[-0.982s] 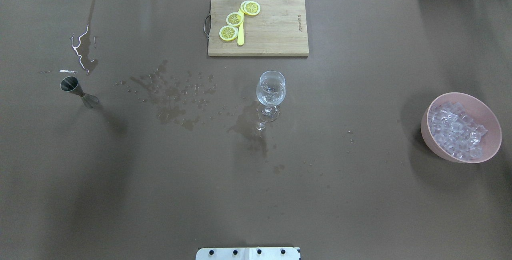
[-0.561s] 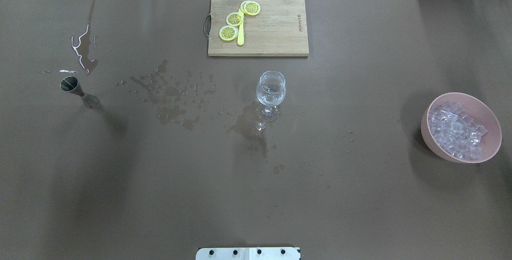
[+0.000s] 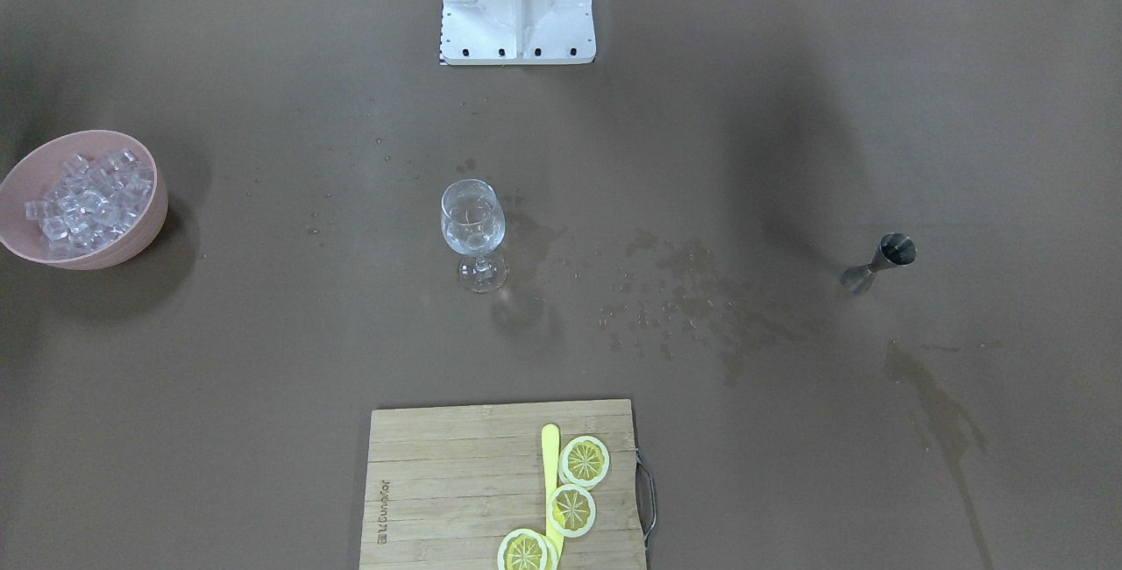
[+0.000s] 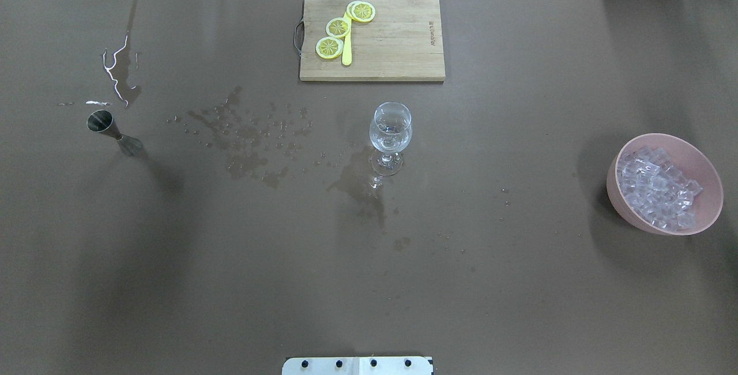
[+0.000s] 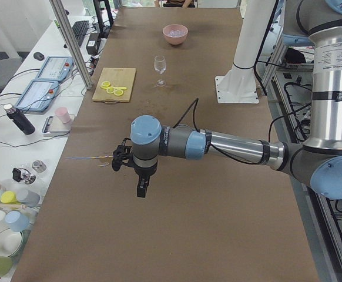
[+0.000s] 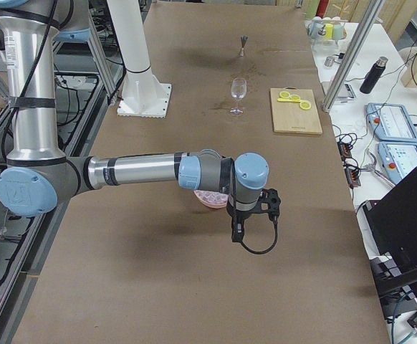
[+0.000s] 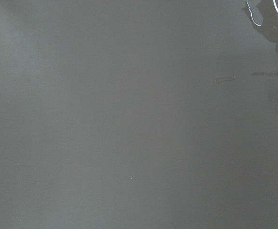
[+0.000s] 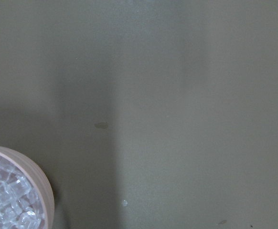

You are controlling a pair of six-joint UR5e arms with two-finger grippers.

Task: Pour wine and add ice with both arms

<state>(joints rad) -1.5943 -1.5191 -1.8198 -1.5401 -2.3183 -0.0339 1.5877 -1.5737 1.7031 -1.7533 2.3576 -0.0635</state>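
Note:
A clear wine glass (image 4: 391,132) stands upright mid-table, also in the front view (image 3: 473,226); I cannot tell whether it holds wine. A steel jigger (image 4: 109,128) stands at the left. A thin shiny trail of clear liquid (image 4: 115,72) lies on the table behind it. A pink bowl (image 4: 712,190) at the right holds a heap of ice cubes (image 4: 654,187), also at the right wrist view's corner (image 8: 5,200). My left gripper (image 5: 140,192) hangs over the table's left end. My right gripper (image 6: 236,233) hangs just beyond the bowl. I cannot tell whether either is open.
A wooden cutting board (image 4: 398,40) with lemon slices (image 4: 338,27) and a yellow knife lies at the far middle. Dark wet stains (image 4: 248,138) spread left of and in front of the glass. The white pedestal (image 3: 517,0) stands at the near edge.

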